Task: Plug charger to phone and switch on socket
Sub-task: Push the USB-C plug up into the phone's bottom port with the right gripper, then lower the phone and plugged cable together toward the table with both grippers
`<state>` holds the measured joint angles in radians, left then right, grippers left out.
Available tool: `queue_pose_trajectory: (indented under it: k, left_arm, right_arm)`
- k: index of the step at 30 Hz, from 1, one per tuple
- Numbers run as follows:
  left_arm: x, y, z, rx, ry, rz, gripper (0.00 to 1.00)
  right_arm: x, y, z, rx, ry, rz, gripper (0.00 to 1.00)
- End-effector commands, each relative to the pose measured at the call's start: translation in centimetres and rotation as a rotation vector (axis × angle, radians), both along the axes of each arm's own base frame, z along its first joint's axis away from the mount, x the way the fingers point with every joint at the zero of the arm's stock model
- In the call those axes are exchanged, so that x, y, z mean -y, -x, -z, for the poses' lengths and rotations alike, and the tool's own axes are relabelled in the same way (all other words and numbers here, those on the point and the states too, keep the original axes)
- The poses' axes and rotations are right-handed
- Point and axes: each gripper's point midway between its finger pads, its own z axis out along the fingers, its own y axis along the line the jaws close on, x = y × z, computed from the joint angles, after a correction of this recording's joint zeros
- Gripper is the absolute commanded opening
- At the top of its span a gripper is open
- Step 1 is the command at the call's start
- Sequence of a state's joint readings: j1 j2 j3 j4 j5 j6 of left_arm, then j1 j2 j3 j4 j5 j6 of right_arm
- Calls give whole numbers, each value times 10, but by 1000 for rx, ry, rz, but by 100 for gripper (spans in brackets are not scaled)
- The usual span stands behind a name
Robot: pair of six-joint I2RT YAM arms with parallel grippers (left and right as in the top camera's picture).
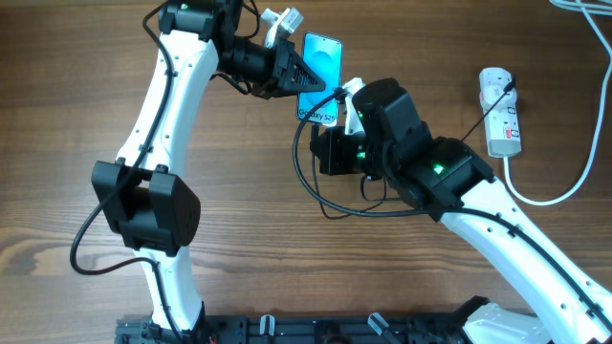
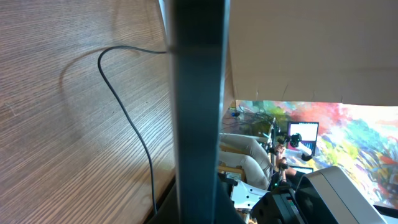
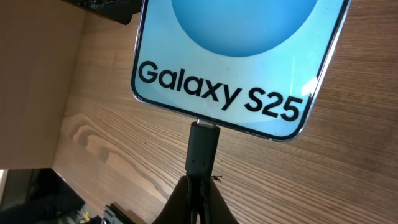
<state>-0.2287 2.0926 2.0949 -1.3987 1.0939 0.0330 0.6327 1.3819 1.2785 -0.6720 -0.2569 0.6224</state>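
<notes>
Nearest to the right wrist camera are the two dark fingers point(image 3: 179, 204) of the right gripper point(image 3: 198, 191). They are closed tightly on the thin black charger cable point(image 3: 203, 146), just under its small dark plug. The plug stands upright and its tip touches the middle of the lower edge of the flat rectangular phone point(image 3: 242, 62), which has a cyan-blue screen and a white band with the dark words "Galaxy S25". I cannot tell if the plug is fully inside. Under them is the brown wooden table point(image 3: 93, 149). I count one phone, one charger cable, one power strip and two grippers. From above, the phone point(image 1: 325, 59) is in the far middle of the table. The black left gripper point(image 1: 304, 76) is closed on its left edge and covers part of it. In the left wrist view the phone point(image 2: 196, 112) is seen only edge-on, as a dark vertical bar. From above, the black body of the right gripper point(image 1: 342, 107) is just to the right of the place where plug and phone meet. The charger cable point(image 1: 308, 177) makes a loop on the table and runs right to the small white elongated power strip point(image 1: 501, 115), well apart from the phone, where its other end is plugged in. The state of the switch I cannot tell. A thicker white lead point(image 1: 545, 199) curves away from the strip.
</notes>
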Motion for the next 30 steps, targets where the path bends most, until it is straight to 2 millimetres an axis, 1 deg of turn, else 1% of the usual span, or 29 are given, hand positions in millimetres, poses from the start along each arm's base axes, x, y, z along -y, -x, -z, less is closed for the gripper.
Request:
queue_pose_trajectory:
  k: [1,2,4,5,6,8,10,11,13,15,17,19,20,22,23,25,28,30]
  left_arm:
    - [9,16,-15,-10,36,38,4]
    - [9,16,-15,-10,36,38,4]
    - [9,16,-15,-9,35,38,4]
    - [9,16,-15,-7,36,38,4]
    - [9,15,-15,-2,37,37,4]
    - [8,13,-15,3,37,32,4]
    - [5,9,-12,8,20,19,4]
    - [2,5,-8,24,-4,8,4]
    - [-8,-4,4,14,-91,-45,4]
    - [-17,-11,16,1,-178,-91,4]
    - [-20,-11,22,3,-213,-96,4]
    - [-21,-9,32,5,-268,-94,4]
    - [-24,-7,46,-6,-338,-100,4]
    - [-24,-2,60,-33,-392,-103,4]
    - [-21,1,66,-41,-398,-92,4]
    - [-12,6,89,-56,-414,-74,4]
    - [-16,1,124,-119,-505,-173,4]
    - [-15,-1,143,-123,-500,-191,4]
  right_arm:
    - [19,-36,-13,140,57,119,5]
    - [18,-35,-13,137,52,113,10]
    - [15,-33,-14,129,40,97,13]
    - [14,-31,-14,124,35,89,16]
    - [12,-30,-14,121,28,81,22]
    - [9,-26,-15,108,11,58,29]
    - [6,-20,-17,93,-6,34,43]
    - [6,-14,-17,79,-11,20,57]
    - [12,-6,-14,44,2,28,74]
    - [18,1,-10,16,24,31,86]
    - [25,7,-4,-13,58,42,100]
    - [40,9,8,-60,116,112,100]
    - [54,10,16,-89,169,186,100]
    - [62,10,21,-104,200,225,100]
    - [64,12,23,-114,208,235,100]
    - [64,16,25,-131,209,224,99]
    - [68,22,30,-160,232,222,99]
    - [70,25,34,-178,248,220,100]
